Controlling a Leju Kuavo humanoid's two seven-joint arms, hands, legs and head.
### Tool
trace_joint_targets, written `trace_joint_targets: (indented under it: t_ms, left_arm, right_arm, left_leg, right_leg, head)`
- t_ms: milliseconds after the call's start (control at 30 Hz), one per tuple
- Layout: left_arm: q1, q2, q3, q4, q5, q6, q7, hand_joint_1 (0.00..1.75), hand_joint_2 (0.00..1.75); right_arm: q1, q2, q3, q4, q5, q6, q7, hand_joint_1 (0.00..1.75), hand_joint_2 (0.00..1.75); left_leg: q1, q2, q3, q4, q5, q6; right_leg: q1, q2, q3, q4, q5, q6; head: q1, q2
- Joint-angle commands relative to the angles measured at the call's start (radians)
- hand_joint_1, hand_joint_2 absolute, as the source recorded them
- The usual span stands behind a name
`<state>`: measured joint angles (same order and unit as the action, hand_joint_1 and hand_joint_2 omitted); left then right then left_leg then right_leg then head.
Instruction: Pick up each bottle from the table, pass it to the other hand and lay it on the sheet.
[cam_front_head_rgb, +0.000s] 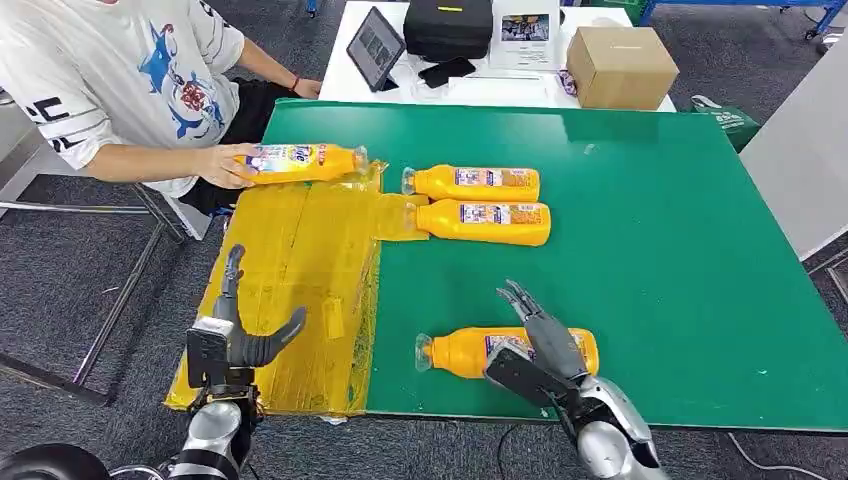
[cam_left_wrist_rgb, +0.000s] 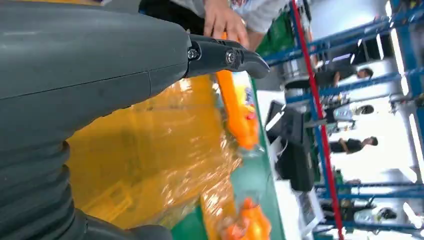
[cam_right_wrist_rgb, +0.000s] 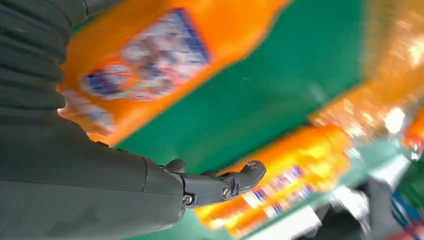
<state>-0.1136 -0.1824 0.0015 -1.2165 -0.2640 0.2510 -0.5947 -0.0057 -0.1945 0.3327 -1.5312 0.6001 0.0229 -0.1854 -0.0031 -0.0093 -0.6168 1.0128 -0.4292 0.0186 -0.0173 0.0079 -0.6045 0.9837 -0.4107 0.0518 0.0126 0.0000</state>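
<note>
Several orange bottles lie on their sides on the green table (cam_front_head_rgb: 650, 230). The nearest bottle (cam_front_head_rgb: 470, 352) lies near the front edge, and my right hand (cam_front_head_rgb: 545, 345) hovers over its base end with fingers spread, holding nothing. The right wrist view has this bottle (cam_right_wrist_rgb: 150, 65) blurred beside the hand (cam_right_wrist_rgb: 150, 185). Two bottles (cam_front_head_rgb: 475, 183) (cam_front_head_rgb: 485, 221) lie side by side mid-table. A person's hand holds another bottle (cam_front_head_rgb: 300, 161) at the far edge of the yellow sheet (cam_front_head_rgb: 290, 270). My left hand (cam_front_head_rgb: 240, 335) is open above the sheet's near end.
A person in a white shirt (cam_front_head_rgb: 120, 80) sits at the table's far left corner. Behind the green table stands a white table with a tablet (cam_front_head_rgb: 375, 45), a black bag (cam_front_head_rgb: 448, 25) and a cardboard box (cam_front_head_rgb: 620, 65).
</note>
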Motion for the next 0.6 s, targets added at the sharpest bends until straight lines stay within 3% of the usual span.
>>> trace_joint_targets:
  t_ms: [33,600]
  left_arm:
    - [-0.037,-0.004,-0.026,0.109,-0.004,-0.003,0.004,0.00,1.75]
    - [-0.129,-0.007,-0.050,0.291,-0.059,-0.011,0.002,0.00,1.75]
  right_arm:
    - [-0.048,-0.099,0.014,0.056,-0.008,0.019,0.010,0.00,1.75]
    - [-0.223,-0.151,0.128,0.260,-0.057,0.125,0.053,0.00,1.75]
  left_leg:
    - [0.001,0.000,0.003,-0.001,-0.001,-0.001]
    - [0.002,0.002,0.004,-0.001,-0.001,-0.001]
  right_leg:
    - [0.001,-0.001,0.004,-0.001,-0.001,-0.002]
    - [0.002,0.000,0.005,-0.002,0.000,-0.002]
  head:
    - [0.001,0.000]
    - [0.000,0.000]
